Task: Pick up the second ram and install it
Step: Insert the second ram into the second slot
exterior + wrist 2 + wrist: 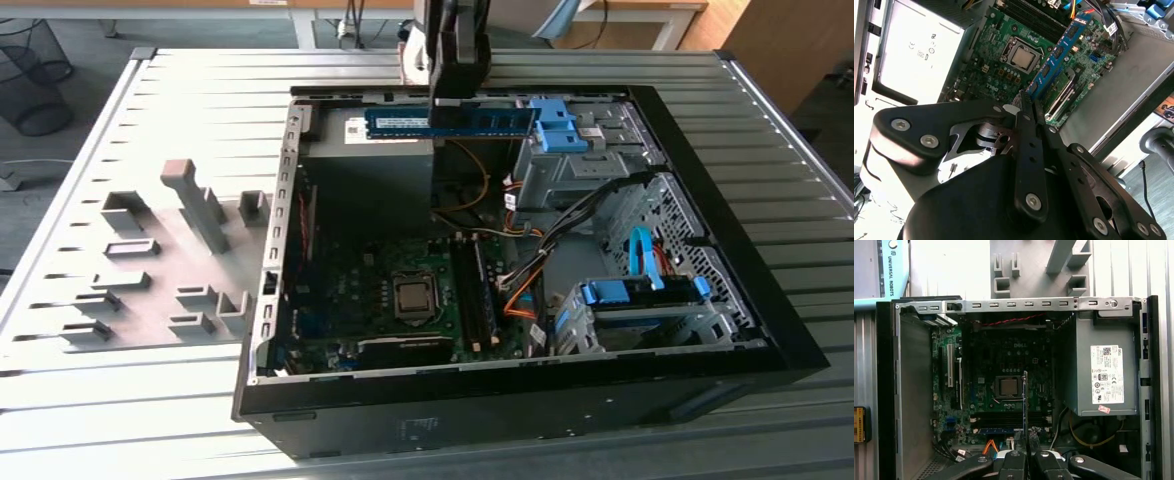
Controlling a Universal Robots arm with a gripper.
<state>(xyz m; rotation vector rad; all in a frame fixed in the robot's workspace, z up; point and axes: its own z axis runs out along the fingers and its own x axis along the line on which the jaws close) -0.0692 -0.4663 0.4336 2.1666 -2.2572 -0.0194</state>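
Observation:
The second ram (450,122) is a thin blue stick with small black chips. My gripper (451,100) is shut on its middle and holds it level above the far end of the open computer case (767,330). In the second wrist view the ram (1060,54) reaches out from the gripper (1028,107) over the motherboard. The first wrist view has it edge-on as a thin line (1025,400) above the fingers (1013,460). Below lie the processor socket (415,296) and the long memory slots (474,292). A blue stick (1061,95) sits in one slot.
Grey holder blocks (194,205) stand on the slatted table at the exterior view's left. Inside the case are a grey power supply (1106,375), bright-blue drive-bay clips (554,125) (643,290) and orange and black cables (527,270). A wire bin (34,75) stands off the table.

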